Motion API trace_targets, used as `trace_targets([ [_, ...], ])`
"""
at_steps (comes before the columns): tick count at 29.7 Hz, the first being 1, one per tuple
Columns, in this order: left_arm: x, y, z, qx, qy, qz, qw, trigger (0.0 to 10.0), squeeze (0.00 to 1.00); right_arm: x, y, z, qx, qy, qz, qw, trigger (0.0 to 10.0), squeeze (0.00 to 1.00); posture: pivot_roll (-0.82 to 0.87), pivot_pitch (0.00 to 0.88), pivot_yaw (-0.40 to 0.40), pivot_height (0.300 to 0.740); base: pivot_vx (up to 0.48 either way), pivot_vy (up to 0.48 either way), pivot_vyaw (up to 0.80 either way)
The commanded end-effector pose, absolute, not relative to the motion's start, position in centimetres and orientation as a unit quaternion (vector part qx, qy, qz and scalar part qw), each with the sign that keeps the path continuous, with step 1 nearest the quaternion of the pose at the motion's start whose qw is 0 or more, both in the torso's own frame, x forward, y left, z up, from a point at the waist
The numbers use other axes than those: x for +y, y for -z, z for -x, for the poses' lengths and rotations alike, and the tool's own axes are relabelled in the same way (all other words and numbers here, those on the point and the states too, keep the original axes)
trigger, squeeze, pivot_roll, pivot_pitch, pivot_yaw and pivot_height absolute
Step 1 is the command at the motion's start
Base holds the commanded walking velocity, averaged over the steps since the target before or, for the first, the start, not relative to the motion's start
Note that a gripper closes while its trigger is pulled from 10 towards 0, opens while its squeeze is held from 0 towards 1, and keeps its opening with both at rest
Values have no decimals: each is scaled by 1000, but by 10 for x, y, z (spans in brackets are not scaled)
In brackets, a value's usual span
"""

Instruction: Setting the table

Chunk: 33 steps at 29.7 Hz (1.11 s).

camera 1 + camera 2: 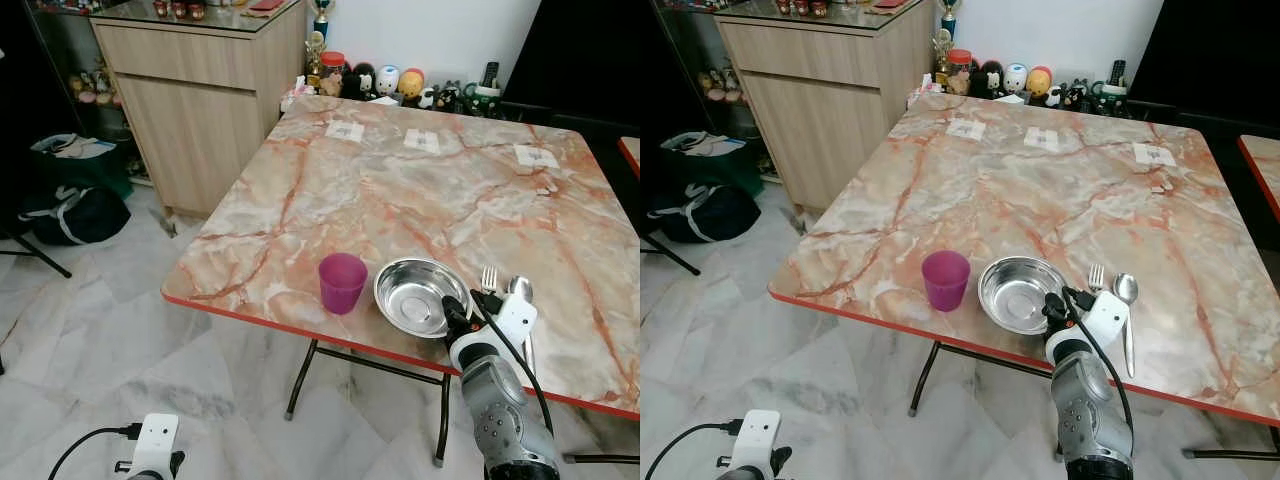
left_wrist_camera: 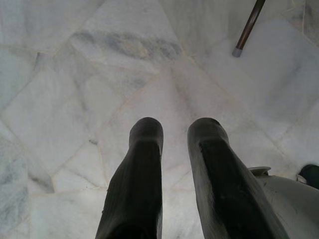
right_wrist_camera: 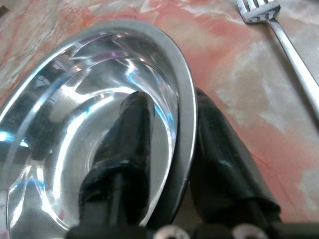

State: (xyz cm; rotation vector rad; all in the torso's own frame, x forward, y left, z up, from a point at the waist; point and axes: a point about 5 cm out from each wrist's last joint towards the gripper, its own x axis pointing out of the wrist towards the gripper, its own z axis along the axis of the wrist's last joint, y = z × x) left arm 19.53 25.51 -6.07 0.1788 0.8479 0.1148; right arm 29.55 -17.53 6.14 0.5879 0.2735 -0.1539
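Observation:
A steel bowl (image 1: 420, 295) sits near the front edge of the marble table (image 1: 400, 190), with a purple cup (image 1: 342, 282) to its left. To its right lie a fork (image 1: 489, 280) and a spoon (image 1: 521, 290). My right gripper (image 1: 455, 310) is at the bowl's near right rim. In the right wrist view the right gripper (image 3: 167, 102) has one finger inside the bowl (image 3: 75, 99) and one outside, shut on the rim, and the fork (image 3: 279, 30) lies beside it. My left gripper (image 2: 174, 129) hangs low over the floor, fingers slightly apart and holding nothing.
Three small paper cards (image 1: 421, 141) lie on the far half of the table. Figurines and jars (image 1: 390, 80) line the back wall. A wooden cabinet (image 1: 200, 100) stands at the far left, with bags (image 1: 75, 200) on the floor beside it.

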Motion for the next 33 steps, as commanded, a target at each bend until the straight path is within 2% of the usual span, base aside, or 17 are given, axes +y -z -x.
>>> trace_targets([
  [1,254,62,-194,413,-50,-91,905,10000,0,-178,-64,-297,128,83,-289,945,0,0,152,4,-56,740,0,0,0],
  [9,249,62,-196,412,-43,-95,905,10000,0,-185,-72,-296,76,110,-298,945,0,0,152,3,-56,740,0,0,0],
  [16,249,63,-195,415,-43,-98,904,10000,0,-201,-99,-287,-69,143,-350,923,0,0,152,4,-54,740,0,0,0],
  [20,254,63,-192,419,-47,-103,901,10000,0,-201,-120,-286,-136,105,-385,907,0,0,150,2,-53,740,0,0,0],
  [21,256,64,-190,423,-48,-107,898,10000,0,-197,-127,-285,-153,84,-408,896,10000,0,150,2,-53,740,0,0,0],
  [29,258,64,-188,420,-42,-113,900,10000,0,-189,-128,-286,-158,68,-405,898,10000,0,149,0,-53,740,0,0,0],
  [33,253,64,-191,417,-38,-122,900,10000,0,-188,-127,-284,-162,66,-412,894,10000,0,153,0,-54,740,0,-398,0],
])
